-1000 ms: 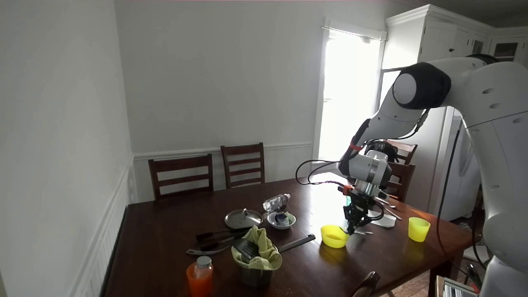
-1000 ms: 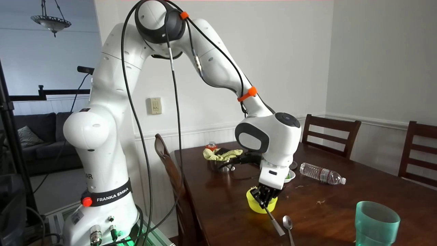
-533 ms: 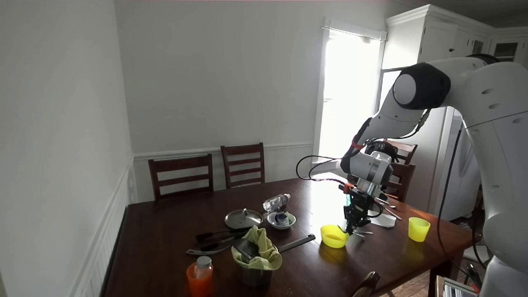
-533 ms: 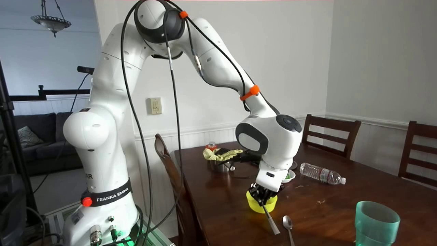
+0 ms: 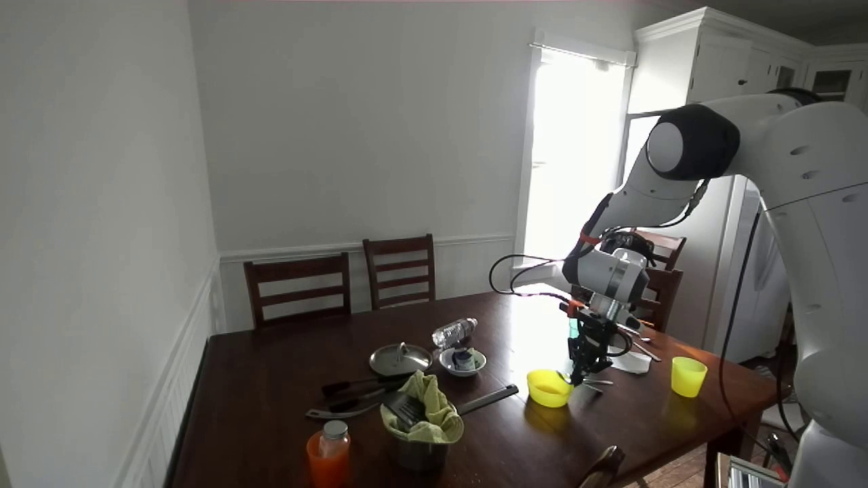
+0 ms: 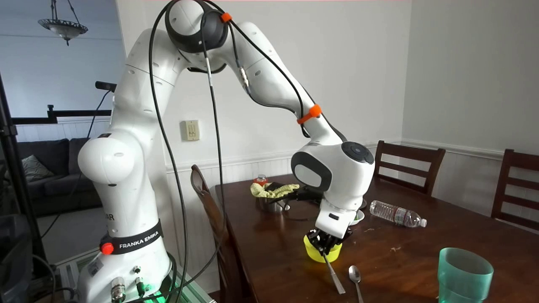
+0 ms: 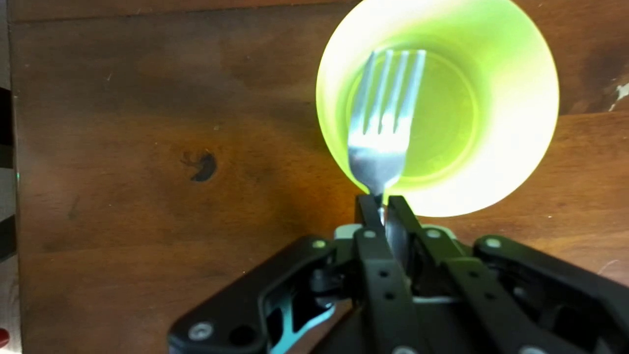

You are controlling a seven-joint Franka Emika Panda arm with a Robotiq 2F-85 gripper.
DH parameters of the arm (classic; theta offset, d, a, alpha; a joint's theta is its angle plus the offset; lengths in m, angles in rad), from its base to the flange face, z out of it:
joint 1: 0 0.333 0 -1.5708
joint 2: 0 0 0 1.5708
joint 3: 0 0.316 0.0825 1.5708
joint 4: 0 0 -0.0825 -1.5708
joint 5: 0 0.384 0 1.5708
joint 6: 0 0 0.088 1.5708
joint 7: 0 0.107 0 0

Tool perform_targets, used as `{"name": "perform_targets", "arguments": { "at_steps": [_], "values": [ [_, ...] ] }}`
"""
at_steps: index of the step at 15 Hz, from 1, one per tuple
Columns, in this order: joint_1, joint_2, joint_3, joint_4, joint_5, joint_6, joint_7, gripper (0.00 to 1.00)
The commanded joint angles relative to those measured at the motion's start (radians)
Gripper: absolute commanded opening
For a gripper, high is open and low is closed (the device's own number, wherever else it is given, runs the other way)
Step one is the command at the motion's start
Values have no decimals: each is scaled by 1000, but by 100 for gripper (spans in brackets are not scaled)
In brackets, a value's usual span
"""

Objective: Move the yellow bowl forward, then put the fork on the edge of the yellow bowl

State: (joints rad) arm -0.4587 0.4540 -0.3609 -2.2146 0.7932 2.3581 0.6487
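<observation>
Placing the four-tined fork [image 7: 379,153] on the edge of the yellow bowl [image 7: 444,113]: apparent step. Wrist view: fingers [image 7: 367,212] narrow, pinching fork; bowl at one o'clock from them, fork crossing its seven-o'clock rim, contact unclear. Next, presumably: lower, release. In an exterior view: base band [image 6: 132,244], "FRANKA EMIKA"; water bottle [image 6: 398,213], label unreadable.

Daylight pours through a blown-out window [image 5: 576,163], laying white glare on the dark table [image 5: 271,407] before me, beside a dim gray wall [image 5: 366,122]; in the wrist view, the yellow bowl [image 7: 516,147] burns partly white.
</observation>
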Motion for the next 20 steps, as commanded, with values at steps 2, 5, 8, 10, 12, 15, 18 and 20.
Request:
{"name": "perform_targets", "arguments": {
  "at_steps": [2,5,8,10,12,15,18,20],
  "values": [
    [-1,15,-10,26,32,-28,19,0],
    [2,15,-11,26,29,-22,29,22],
    [1,9,-12,24,32,-17,30,40],
    [1,6,-12,22,35,-13,28,54],
    [2,3,-14,20,35,-9,26,66],
    [13,-22,-27,0,7,4,16,88],
    [42,-62,-63,-23,-62,7,55,100],
    [54,-92,-83,-30,-109,-10,62,100]
  ]
}}
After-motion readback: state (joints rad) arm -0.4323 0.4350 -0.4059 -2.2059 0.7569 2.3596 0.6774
